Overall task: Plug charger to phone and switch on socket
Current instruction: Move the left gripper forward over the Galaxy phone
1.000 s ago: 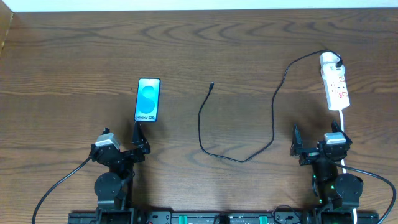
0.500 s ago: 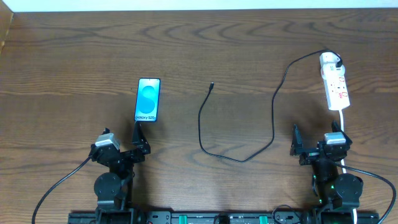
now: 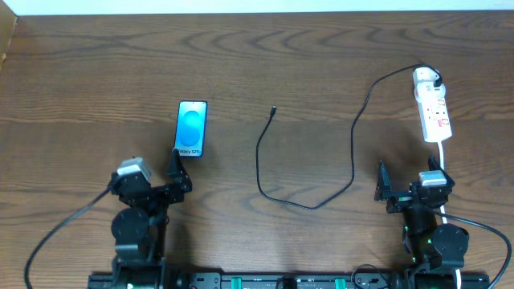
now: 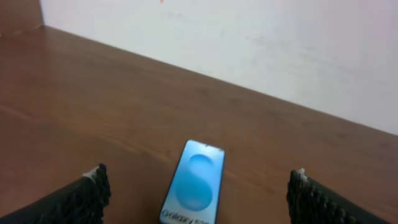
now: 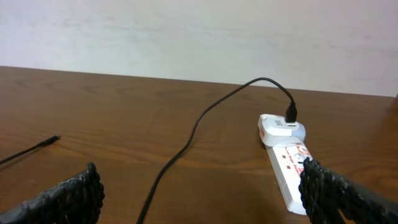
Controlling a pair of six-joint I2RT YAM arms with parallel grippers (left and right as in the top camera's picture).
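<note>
One second on, swinging the wide-open left hand (image 3: 180,172) closer to the slim black-edged, blue-screened phone (image 3: 191,128) on the brown wooden worktop (image 3: 96,80), likely starting the approach; leaving the open right hand (image 3: 385,185) near the white power strip (image 3: 434,112), thin black charger cable (image 3: 313,206) untouched.

On my feeds I see a dark brown, wood-grain worktop (image 3: 96,72) that fills almost the whole overhead view, its grain running side to side. A plain white wall (image 4: 249,37) rises behind its far edge. A lighter brown strip (image 3: 6,40) borders the worktop at the far left corner.
</note>
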